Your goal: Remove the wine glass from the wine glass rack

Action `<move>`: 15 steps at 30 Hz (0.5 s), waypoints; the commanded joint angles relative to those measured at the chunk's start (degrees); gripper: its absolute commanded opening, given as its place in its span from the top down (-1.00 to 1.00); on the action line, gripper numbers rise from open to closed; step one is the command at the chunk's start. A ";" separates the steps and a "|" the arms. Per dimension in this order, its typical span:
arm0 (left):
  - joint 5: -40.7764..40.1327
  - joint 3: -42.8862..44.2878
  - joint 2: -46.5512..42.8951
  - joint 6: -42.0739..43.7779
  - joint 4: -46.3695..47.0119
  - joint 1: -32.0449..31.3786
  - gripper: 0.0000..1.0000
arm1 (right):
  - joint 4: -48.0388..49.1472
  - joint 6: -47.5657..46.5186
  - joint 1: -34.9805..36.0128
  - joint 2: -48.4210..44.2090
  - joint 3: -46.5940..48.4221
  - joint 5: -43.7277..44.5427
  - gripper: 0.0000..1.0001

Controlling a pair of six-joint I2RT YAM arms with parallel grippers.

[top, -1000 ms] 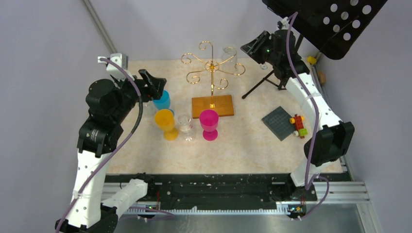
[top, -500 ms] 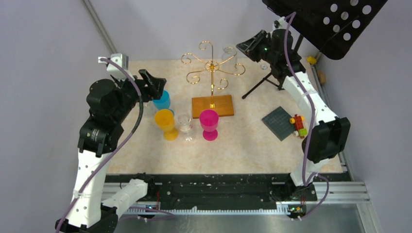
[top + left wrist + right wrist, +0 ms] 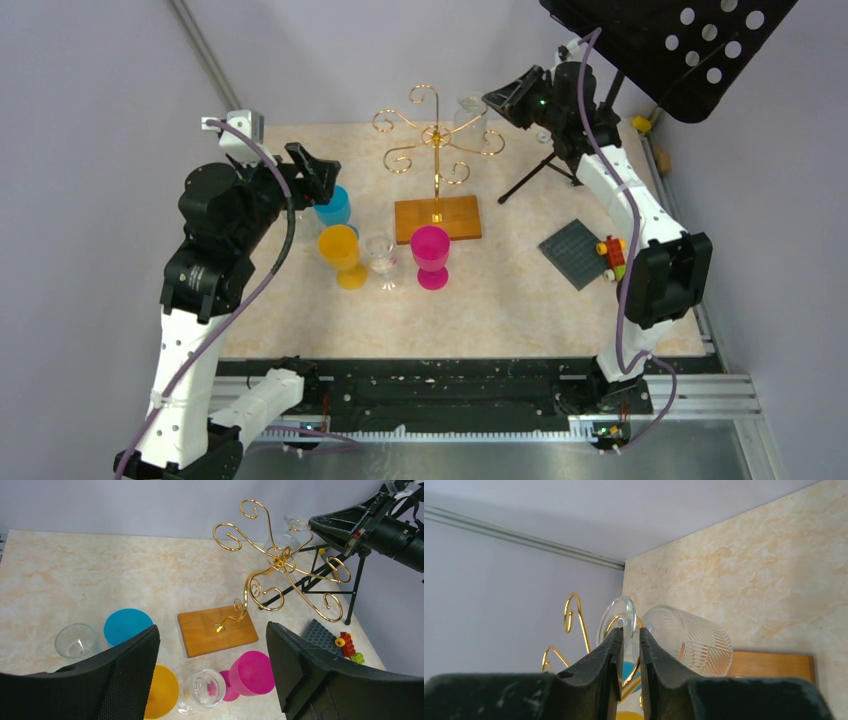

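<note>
Right end effector [image 3: 629,632] has advanced and narrowed at the stem of the wine glass [image 3: 689,642] hanging on the wine glass rack [image 3: 437,218]; we judge the grasp closing, grip unconfirmed.

No text, label, brand or number can be read anywhere

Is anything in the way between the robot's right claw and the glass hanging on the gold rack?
Nothing visible. The right gripper is at the wine glass, its fingertips right at the stem, beside the foot. Only a gold hook of the wine glass rack sits close there.
</note>
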 commanded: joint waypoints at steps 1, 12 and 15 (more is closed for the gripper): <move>-0.57 -0.32 -0.02 0.90 2.48 -0.09 -0.63 | 2.59 0.37 0.24 0.12 1.52 -1.51 0.62; -1.27 0.10 0.22 1.14 2.32 -0.09 -0.63 | 3.61 3.37 0.37 1.00 1.57 -4.02 0.64; -1.77 0.19 0.29 1.40 2.22 -0.12 -0.63 | 3.08 4.76 0.75 1.49 2.14 -4.07 0.64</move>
